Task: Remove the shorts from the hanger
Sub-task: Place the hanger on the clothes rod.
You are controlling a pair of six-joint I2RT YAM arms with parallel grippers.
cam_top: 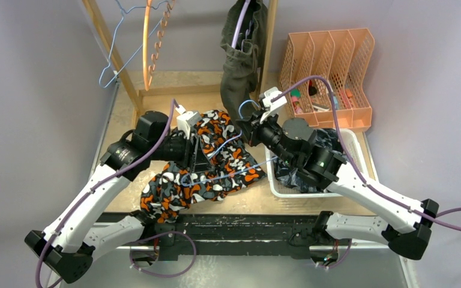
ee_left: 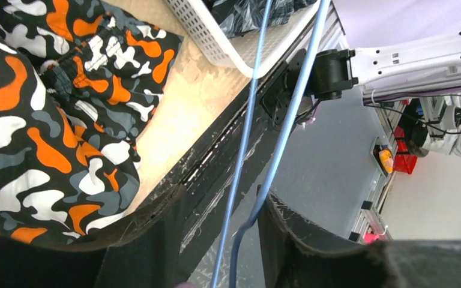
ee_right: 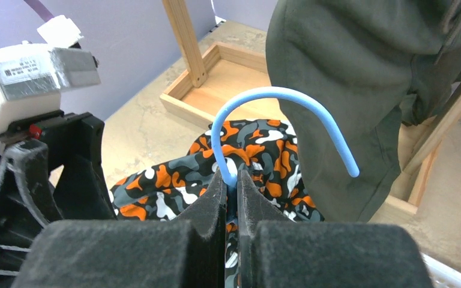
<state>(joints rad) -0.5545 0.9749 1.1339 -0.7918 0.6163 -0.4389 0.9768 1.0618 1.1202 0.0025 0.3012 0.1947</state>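
The orange-black-white camo shorts (cam_top: 207, 171) lie bunched on the table with a blue wire hanger (cam_top: 225, 175) above them. My right gripper (cam_top: 251, 129) is shut on the neck of the hanger's hook (ee_right: 288, 99), as the right wrist view (ee_right: 233, 183) shows. My left gripper (cam_top: 195, 150) is open over the shorts (ee_left: 48, 114); two blue hanger wires (ee_left: 249, 138) pass between its jaws (ee_left: 234, 240). Olive-green shorts (cam_top: 243, 54) hang on the wooden rack behind (ee_right: 360, 78). Dark shorts (cam_top: 300, 174) lie in the white basket (cam_top: 351, 141).
An orange file organiser (cam_top: 330, 66) stands at the back right. An empty blue hanger (cam_top: 117, 45) and an orange hanger (cam_top: 149, 42) hang on the rack's left side. The rack's wooden base frame (ee_right: 192, 105) sits behind the camo shorts. The basket's corner (ee_left: 228, 45) lies close to the table's near edge.
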